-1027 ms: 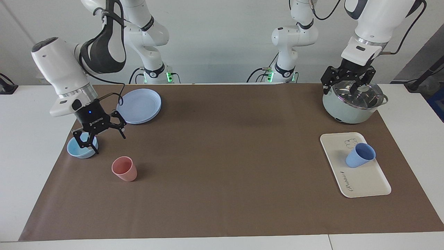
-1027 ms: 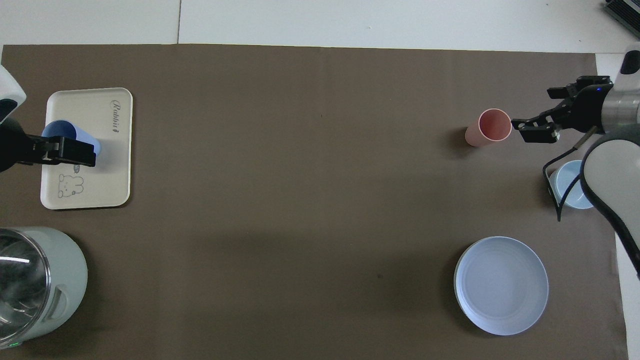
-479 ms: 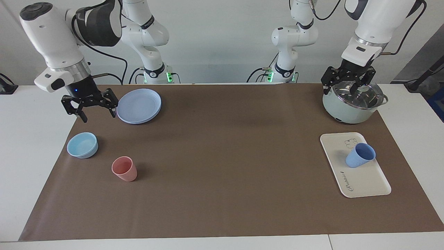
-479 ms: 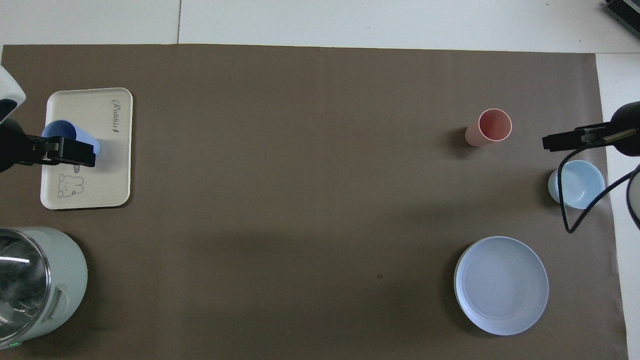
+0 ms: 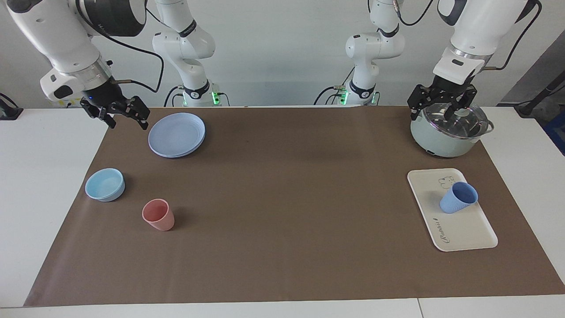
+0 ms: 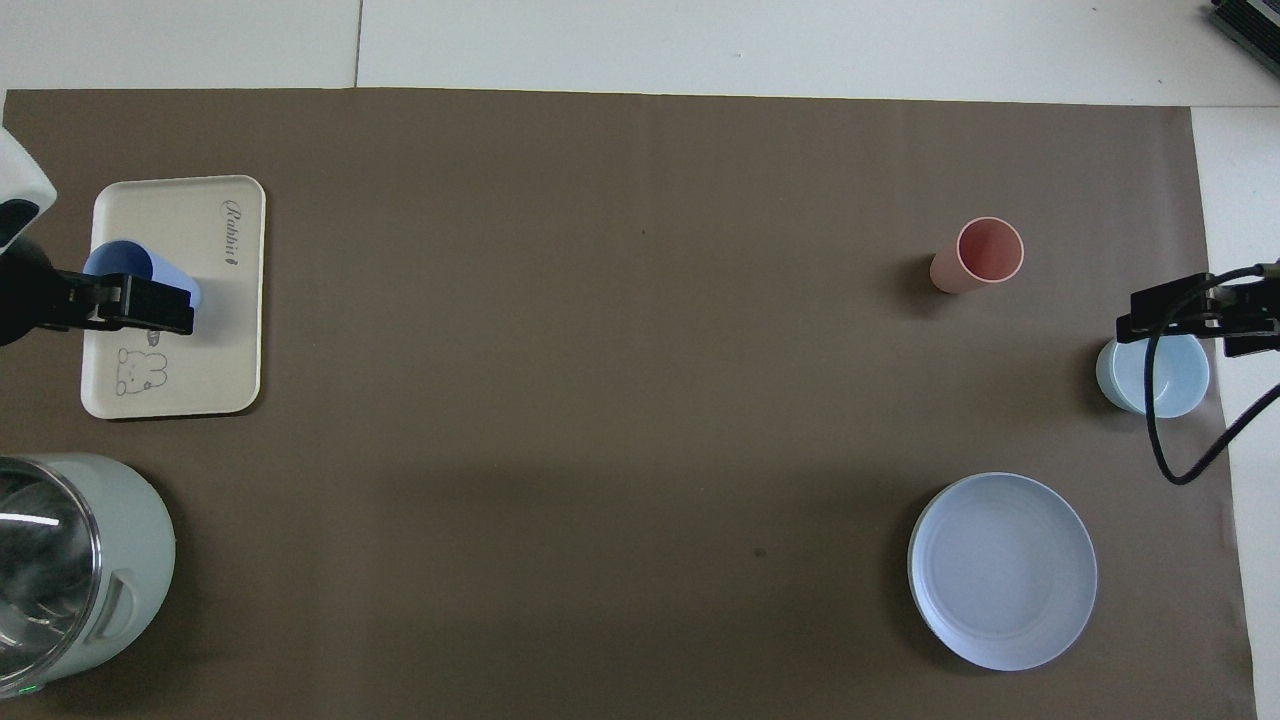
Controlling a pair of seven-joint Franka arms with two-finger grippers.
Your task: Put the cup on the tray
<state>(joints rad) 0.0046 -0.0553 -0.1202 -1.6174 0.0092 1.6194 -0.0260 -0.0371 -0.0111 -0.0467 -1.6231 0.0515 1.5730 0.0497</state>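
The cup (image 5: 458,197) sits on the tray (image 5: 463,229), standing upright, at the half of the tray nearer the robots, just by the bear drawing — so the placing looks done, and what remains is pulling clear. The left pincer (image 5: 441,106) hangs high over the tray, spread wide and holding nothing, well apart from the cup. The right pincer (image 5: 118,115) is spread and empty too, up over the brown mat (image 5: 282,221) near the small bowl.

Next move, as I read it: no grab at all — just lift away without brushing the cup.

Room to move? Plenty. The middle of the surface lies bare mat. The tray lies close to the mat's edge at the left arm's end. At the right arm's end, the pink cup (image 5: 158,214) and small bowl (image 5: 105,184) stand near each other.
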